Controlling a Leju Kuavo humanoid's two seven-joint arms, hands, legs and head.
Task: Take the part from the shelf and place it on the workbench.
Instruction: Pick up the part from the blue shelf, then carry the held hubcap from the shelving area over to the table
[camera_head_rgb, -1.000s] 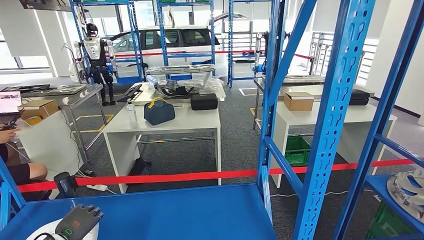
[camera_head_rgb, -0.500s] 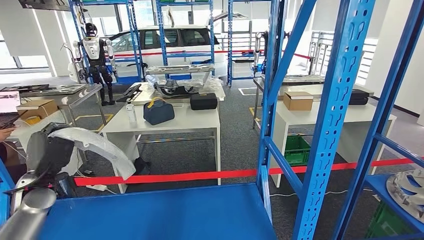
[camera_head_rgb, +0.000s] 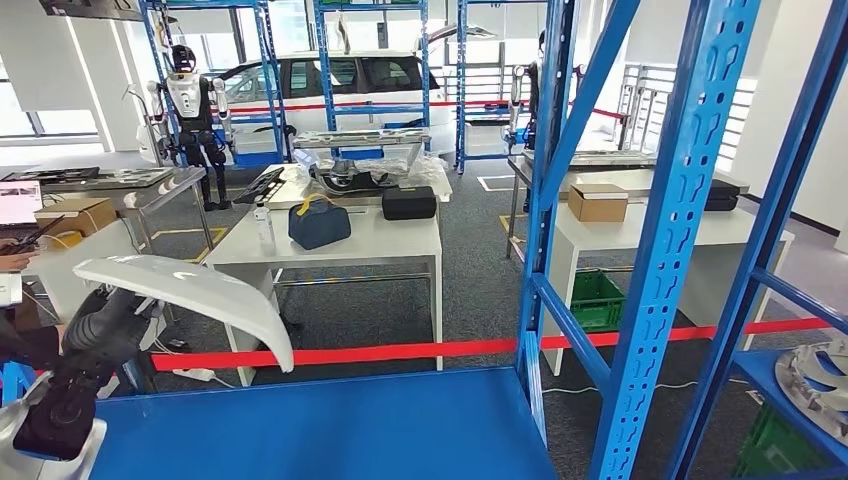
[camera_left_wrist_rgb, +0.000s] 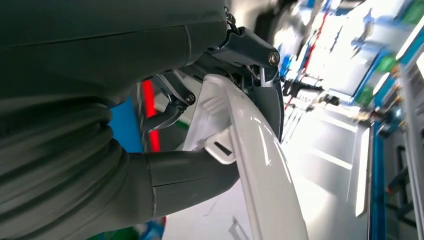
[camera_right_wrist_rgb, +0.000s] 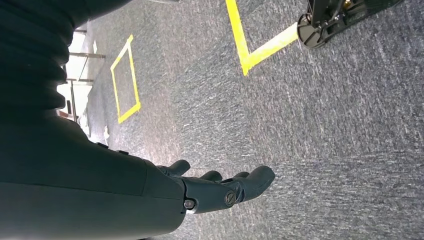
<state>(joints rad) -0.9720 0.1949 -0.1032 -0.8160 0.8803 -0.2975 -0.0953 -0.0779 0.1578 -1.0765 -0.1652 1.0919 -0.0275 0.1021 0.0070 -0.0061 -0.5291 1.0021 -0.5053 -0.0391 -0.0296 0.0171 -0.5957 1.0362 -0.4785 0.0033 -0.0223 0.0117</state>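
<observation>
A long curved white part (camera_head_rgb: 200, 295) is held up at the left of the head view, above the front of the blue shelf board (camera_head_rgb: 330, 425). My left hand (camera_head_rgb: 105, 325) grips it at its left end. In the left wrist view the thumb (camera_left_wrist_rgb: 185, 172) and dark fingers (camera_left_wrist_rgb: 250, 47) clamp the white part (camera_left_wrist_rgb: 260, 165) between them. My right hand (camera_right_wrist_rgb: 220, 190) hangs over grey carpet, fingers straight and apart, holding nothing.
Blue shelf uprights (camera_head_rgb: 665, 230) stand on the right, with a red tape barrier (camera_head_rgb: 400, 352) beyond the shelf. A white workbench (camera_head_rgb: 340, 245) carries a dark bag and a case. A second table (camera_head_rgb: 640, 225) holds a cardboard box. Another part (camera_head_rgb: 815, 375) lies at far right.
My left arm has lifted the white part from below the picture's edge to above the shelf board. In the last half second the part swung rightward and lay flatter.
</observation>
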